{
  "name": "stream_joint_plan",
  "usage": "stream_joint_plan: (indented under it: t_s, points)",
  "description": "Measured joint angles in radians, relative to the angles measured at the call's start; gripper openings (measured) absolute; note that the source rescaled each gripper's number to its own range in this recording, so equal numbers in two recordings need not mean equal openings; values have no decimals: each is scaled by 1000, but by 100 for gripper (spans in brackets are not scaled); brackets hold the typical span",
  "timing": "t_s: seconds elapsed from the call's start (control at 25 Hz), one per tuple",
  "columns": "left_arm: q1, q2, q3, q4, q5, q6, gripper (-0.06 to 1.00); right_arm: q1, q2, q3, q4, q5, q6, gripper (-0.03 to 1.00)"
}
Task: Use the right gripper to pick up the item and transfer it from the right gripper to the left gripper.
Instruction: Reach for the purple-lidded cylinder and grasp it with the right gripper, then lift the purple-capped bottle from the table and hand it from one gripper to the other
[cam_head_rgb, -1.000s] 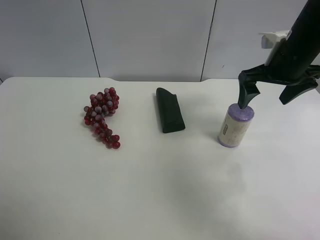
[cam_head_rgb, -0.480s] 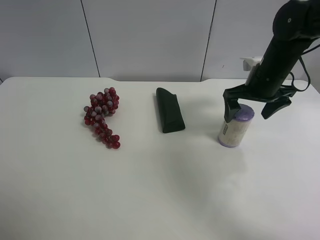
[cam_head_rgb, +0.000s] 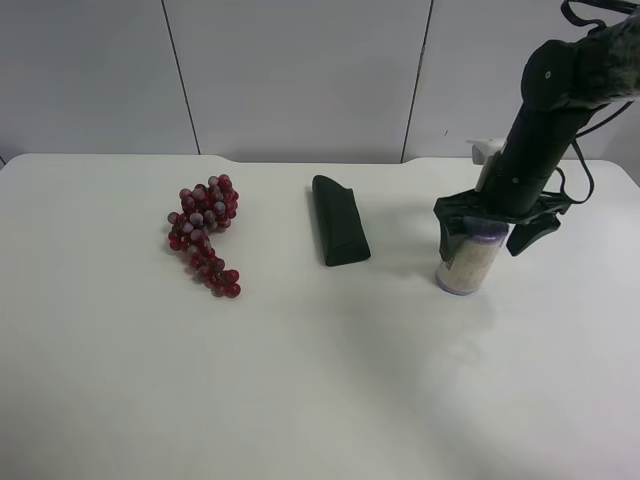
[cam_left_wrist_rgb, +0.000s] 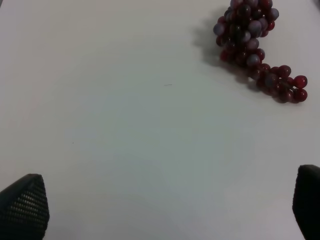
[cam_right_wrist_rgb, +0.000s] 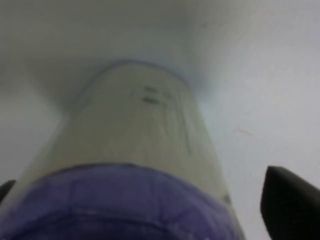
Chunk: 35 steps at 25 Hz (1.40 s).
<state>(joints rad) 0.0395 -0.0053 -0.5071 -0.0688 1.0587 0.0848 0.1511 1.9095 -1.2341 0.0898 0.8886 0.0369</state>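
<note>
On a white table (cam_head_rgb: 300, 380), a red grape bunch (cam_head_rgb: 203, 235) lies left of a dark green pouch (cam_head_rgb: 339, 233) as the high camera sees it. The left gripper (cam_left_wrist_rgb: 165, 205), jaws spread wide, hangs over bare tabletop near the grapes. Right of the pouch, the item (cam_head_rgb: 468, 262), a purple-ended roll, stands upright. The right gripper (cam_head_rgb: 484, 235) straddles its top end, jaws spread, with a gap showing beside the label.

Item (cam_right_wrist_rgb: 140, 145) between jaws, purple end nearest; gap one side.
</note>
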Motion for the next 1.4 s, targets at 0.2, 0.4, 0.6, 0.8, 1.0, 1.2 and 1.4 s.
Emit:
stream_joint_plan:
  t_s: [0.2, 0.4, 0.6, 0.8, 1.0, 1.2, 1.4]
  points:
    - [0, 0, 0, 0, 0, 0, 100, 0, 0, 0, 2, -5, 0, 20]
    - [0, 0, 0, 0, 0, 0, 100, 0, 0, 0, 2, -5, -3, 0]
    - [0, 0, 0, 0, 0, 0, 100, 0, 0, -12, 9, 8, -3, 0]
    - [0, 0, 0, 0, 0, 0, 100, 0, -26, -84, 43, 107, -10, 0]
    - [0, 0, 0, 0, 0, 0, 100, 0, -105, -133, 82, 172, -37, 0]
    - [0, 0, 0, 0, 0, 0, 100, 26, -217, -137, 99, 227, -52, 0]
    - [0, 0, 0, 0, 0, 0, 100, 126, -293, -137, 101, 278, -71, 0]
